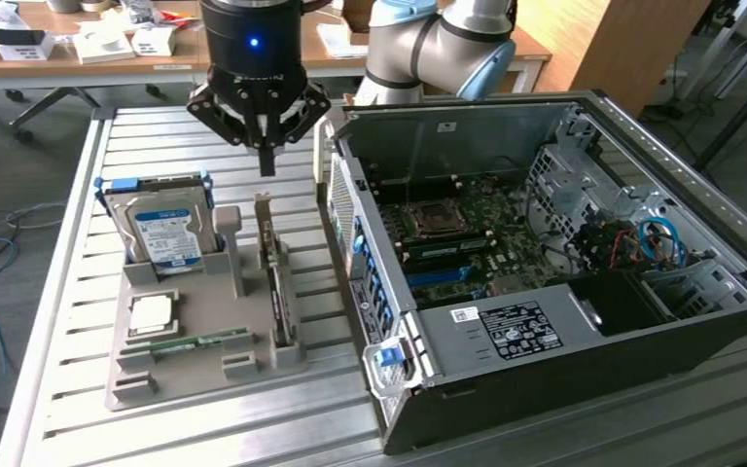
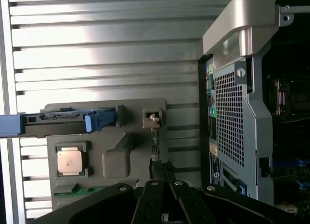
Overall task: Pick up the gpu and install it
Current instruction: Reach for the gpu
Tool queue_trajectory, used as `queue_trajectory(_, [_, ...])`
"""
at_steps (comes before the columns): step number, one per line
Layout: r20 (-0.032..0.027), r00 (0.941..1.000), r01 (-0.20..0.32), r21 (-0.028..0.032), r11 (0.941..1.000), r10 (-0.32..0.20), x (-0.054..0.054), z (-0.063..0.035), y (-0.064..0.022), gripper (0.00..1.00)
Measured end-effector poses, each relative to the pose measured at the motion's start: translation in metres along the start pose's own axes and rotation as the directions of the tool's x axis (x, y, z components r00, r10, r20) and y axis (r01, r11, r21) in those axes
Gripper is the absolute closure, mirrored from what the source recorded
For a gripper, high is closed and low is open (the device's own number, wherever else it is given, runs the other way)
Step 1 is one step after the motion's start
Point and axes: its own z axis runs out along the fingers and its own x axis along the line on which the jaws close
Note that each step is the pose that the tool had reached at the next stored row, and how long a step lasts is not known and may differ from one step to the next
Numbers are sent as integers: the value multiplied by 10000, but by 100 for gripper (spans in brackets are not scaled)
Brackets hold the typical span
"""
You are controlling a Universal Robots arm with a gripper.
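Note:
The gpu stands on edge in a slot of the grey holder tray, a thin dark board with a pale metal bracket at its far end. My gripper hangs above the gpu's far end, clear of it, fingers pressed together and shut on nothing. In the wrist view the gpu appears edge-on in the tray, running toward my gripper. The open computer case lies at the exterior view's right with its motherboard exposed.
On the same tray stand a silver hard drive with a blue label, a CPU and a green RAM stick. The case's rear panel rises beside the tray. Everything rests on a slatted metal table.

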Motion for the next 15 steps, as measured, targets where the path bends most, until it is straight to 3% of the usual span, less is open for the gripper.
queue_trajectory(15, [0, 10000, -4, 0, 10000, 4, 36, -13, -329, 89])
